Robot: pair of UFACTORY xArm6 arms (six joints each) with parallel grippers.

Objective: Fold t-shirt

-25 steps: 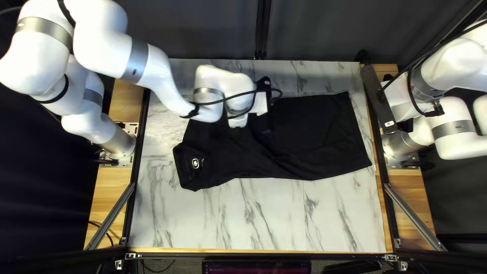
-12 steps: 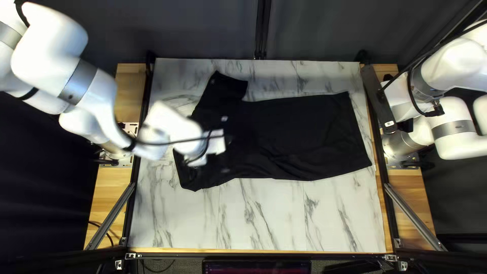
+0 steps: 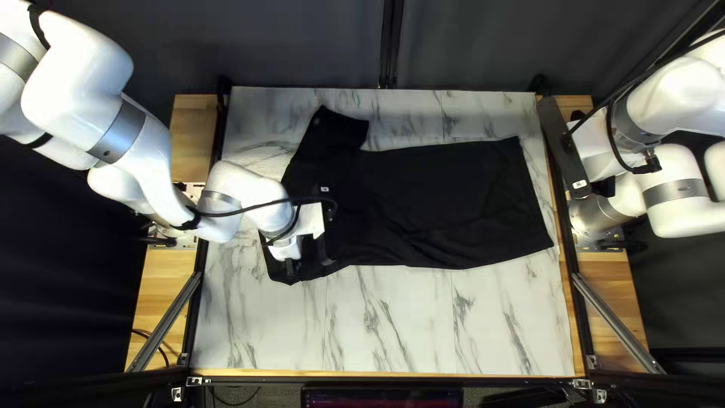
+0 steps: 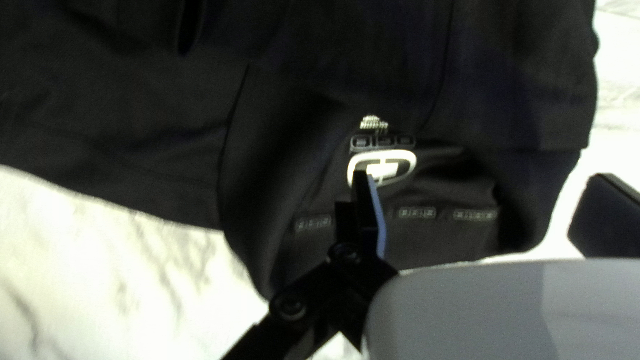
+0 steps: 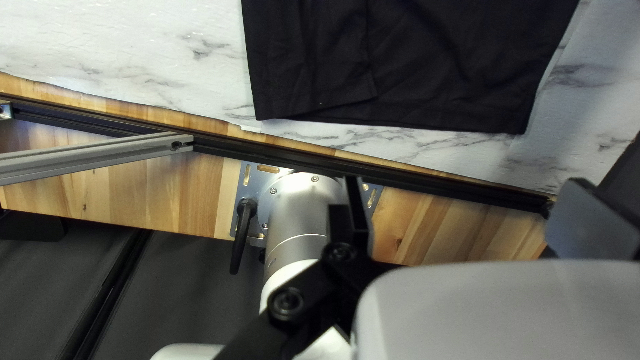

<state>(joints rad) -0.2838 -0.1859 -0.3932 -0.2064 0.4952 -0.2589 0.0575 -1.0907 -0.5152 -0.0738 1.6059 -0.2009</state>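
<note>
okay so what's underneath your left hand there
Under my left hand lies the neck end of the t-shirt, with a white-rimmed badge. The shirt hides the table there, so I can't see beneath.

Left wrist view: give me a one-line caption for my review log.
Open left gripper over the collar of a black t-shirt laid on a marble-patterned tabletop.

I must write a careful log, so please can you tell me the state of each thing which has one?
Left gripper: open, over the t-shirt.
Right gripper: open, nothing held.
T-shirt: lying on the table, creased, not completely folded.
Sleeve: extended toward the far edge.
Neck label: facing up.
Screen: appears lit.
</note>
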